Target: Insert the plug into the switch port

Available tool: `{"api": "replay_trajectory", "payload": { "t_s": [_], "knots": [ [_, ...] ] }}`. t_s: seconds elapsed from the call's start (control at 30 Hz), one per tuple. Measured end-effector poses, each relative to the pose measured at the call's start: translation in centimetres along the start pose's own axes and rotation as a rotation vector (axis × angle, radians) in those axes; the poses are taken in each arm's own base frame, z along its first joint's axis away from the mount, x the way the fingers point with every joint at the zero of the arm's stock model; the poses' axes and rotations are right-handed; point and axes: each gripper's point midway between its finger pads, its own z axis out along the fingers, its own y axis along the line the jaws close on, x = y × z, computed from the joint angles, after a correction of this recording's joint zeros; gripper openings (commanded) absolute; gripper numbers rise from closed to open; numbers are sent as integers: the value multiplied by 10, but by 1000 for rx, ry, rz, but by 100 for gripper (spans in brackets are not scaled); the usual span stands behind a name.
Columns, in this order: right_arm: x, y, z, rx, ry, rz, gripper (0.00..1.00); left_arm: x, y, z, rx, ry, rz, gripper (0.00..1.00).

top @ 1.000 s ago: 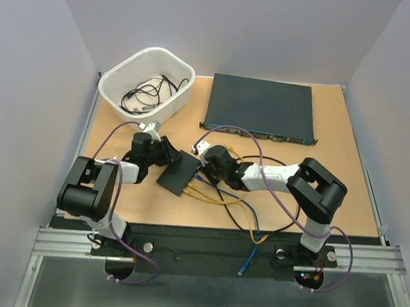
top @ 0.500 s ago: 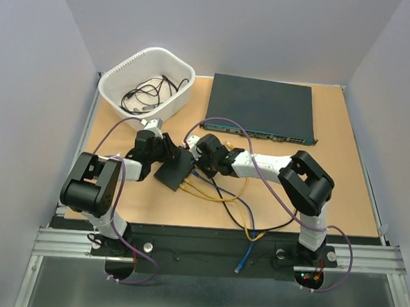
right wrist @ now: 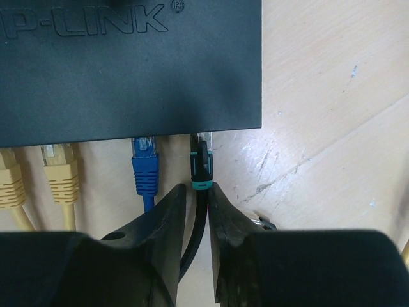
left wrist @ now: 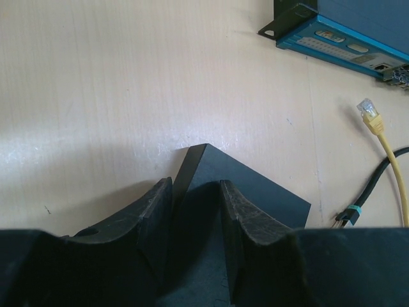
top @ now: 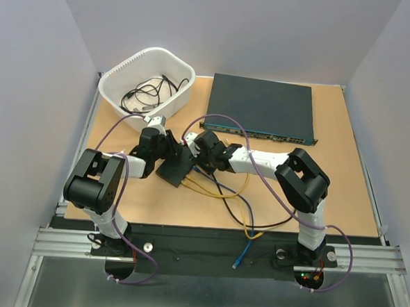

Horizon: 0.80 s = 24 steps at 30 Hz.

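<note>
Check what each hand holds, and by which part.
Left hand clamps the TP-Link switch by an edge away from its ports. Right hand straddles the black cable just behind its plug; a firm grip cannot be told.

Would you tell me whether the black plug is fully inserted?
It looks fully in: the plug tip sits inside the port, as deep as the plugs beside it.

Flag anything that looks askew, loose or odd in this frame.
The small flat black box lies skewed to the wooden table edges, one corner between the left jaws. A yellow cable's clear plug lies loose nearby. The black teal-banded plug shows bare metal at the box's edge, but looks fully seated.
</note>
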Motion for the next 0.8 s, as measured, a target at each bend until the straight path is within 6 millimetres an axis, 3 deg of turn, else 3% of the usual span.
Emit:
{"api": "replay_trajectory", "payload": {
  "t_s": [0.13, 0.27, 0.4, 0.5, 0.63, 0.8],
  "knots": [
    [1, -3, -1, 22, -30, -6, 28, -1, -1, 2, -18, 19, -4, 44],
    [3, -4, -3, 34, -64, -9, 32, -1, -3, 2, -32, 52, -16, 55],
    [5, 3, -8, 31, -94, -15, 46, 6, -4, 1, -37, 96, -33, 62],
    [-1, 6, -19, 34, -131, -16, 54, 9, -5, -2, -41, 115, -48, 67],
    [-29, 3, -47, 45, -238, -1, 58, 9, -4, -7, -58, 124, -64, 71],
    [-46, 1, -75, 52, -321, 22, 68, 8, 2, -17, -111, 131, -77, 75]
  ]
}}
